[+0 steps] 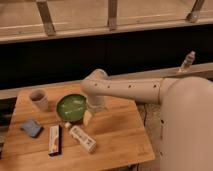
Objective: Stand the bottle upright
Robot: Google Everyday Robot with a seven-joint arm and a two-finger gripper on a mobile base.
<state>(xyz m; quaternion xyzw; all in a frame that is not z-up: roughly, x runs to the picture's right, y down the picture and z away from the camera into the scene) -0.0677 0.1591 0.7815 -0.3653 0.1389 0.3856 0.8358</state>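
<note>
Claw poised over the desk, bottle not yet stood up.

In the one camera view, the claw (88, 118) hangs pointing down with its fingers apart, gripping nothing, right beside the rim of the green bowl (70, 106). The bottle (82, 138) lies on its side on the desk (120, 135), just beyond the claw toward the near edge, cap end nearest it and, as far as I can see, not touching. The red-and-white box (54, 140) lies farther from the claw, beyond the bottle. I'd judge nothing of the job is done: lowering, gripping and tipping the bottle onto its base are all left.
</note>
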